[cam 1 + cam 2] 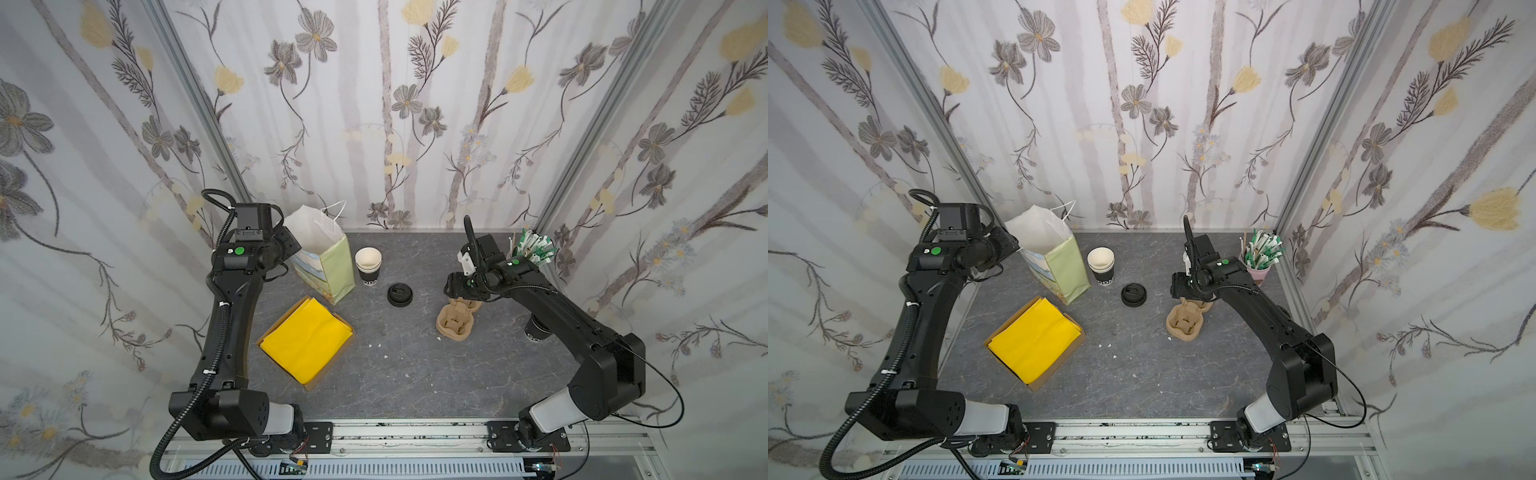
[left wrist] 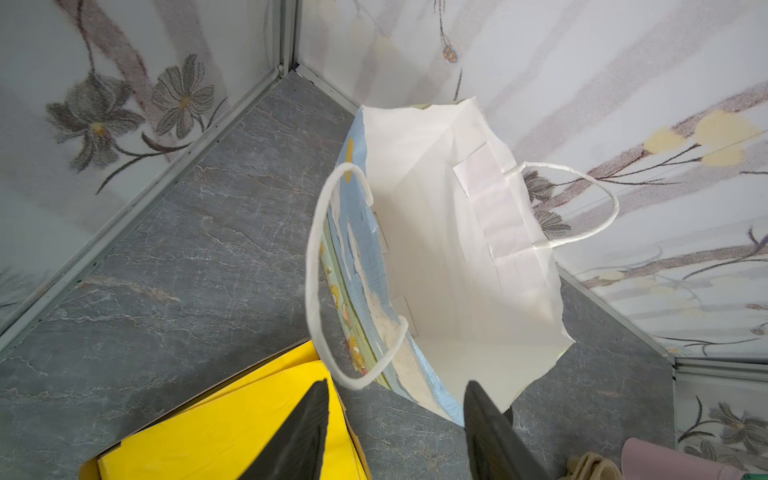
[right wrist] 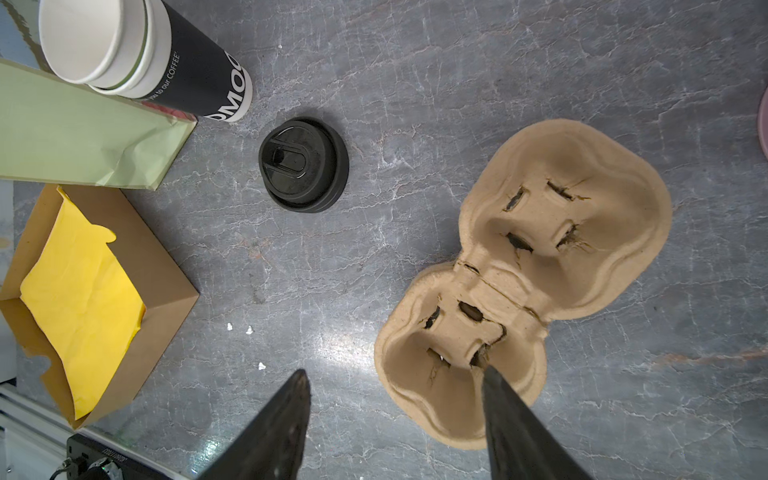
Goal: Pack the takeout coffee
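A black cup with white lettering (image 1: 535,329), the takeout coffee, stands at the table's right side. My right arm hides most of it, including its top. Stacked black domed sip lids (image 1: 400,294) (image 3: 303,164) sit mid-table. My left gripper (image 2: 397,384) is open and holds nothing; it hovers at the near rim of an upright paper bag (image 2: 449,266) (image 1: 328,266) with an empty white inside. My right gripper (image 3: 395,370) is also open and empty, above the table at the edge of a brown pulp cup carrier (image 3: 561,232) (image 1: 455,326).
A stack of lidless paper cups (image 1: 368,266) (image 3: 137,54) stands beside the bag. A cardboard box with yellow paper (image 1: 307,345) (image 3: 83,291) lies front left. At the back right corner is a pink cup of stirrers and sachets (image 1: 1260,257). Walls enclose three sides.
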You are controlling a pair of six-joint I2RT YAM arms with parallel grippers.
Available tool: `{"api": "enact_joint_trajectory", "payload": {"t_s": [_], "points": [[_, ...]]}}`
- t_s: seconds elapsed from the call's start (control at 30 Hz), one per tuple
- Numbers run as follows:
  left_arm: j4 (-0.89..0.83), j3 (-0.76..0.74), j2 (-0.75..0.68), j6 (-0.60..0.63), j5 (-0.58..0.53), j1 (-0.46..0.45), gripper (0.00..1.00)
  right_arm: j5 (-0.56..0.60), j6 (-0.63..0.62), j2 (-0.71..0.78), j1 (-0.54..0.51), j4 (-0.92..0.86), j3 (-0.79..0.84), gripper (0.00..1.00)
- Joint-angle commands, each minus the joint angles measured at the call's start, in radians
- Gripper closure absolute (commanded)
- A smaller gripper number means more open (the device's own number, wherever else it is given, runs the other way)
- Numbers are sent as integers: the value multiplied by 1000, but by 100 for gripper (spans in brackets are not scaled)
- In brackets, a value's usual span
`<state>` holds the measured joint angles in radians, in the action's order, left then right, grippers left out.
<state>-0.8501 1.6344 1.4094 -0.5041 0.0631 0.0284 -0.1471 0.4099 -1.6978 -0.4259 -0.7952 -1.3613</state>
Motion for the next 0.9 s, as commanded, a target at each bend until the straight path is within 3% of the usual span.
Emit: {"api": "enact_joint_trajectory", "payload": {"t_s": [0.0, 0.13, 0.3, 0.6, 0.7, 0.87], "points": [[-12, 24, 14, 0, 21, 4, 47, -36, -6, -12, -3, 31, -13, 35], [-14, 61, 19, -18, 7, 8, 53, -44, -9, -28, -5, 32, -26, 35], [-16, 22, -40, -43, -64, 8, 43, 24, 2, -16, -2, 28, -4, 36], [-5, -82, -209, -56, -195, 10, 42, 146, 50, -14, 2, 63, 85, 49], [5, -51, -223, -4, -158, 10, 42, 157, 88, -6, 5, 121, 120, 62], [14, -18, -238, 45, -58, 8, 41, 196, 147, -40, 16, 147, 124, 57]]}}
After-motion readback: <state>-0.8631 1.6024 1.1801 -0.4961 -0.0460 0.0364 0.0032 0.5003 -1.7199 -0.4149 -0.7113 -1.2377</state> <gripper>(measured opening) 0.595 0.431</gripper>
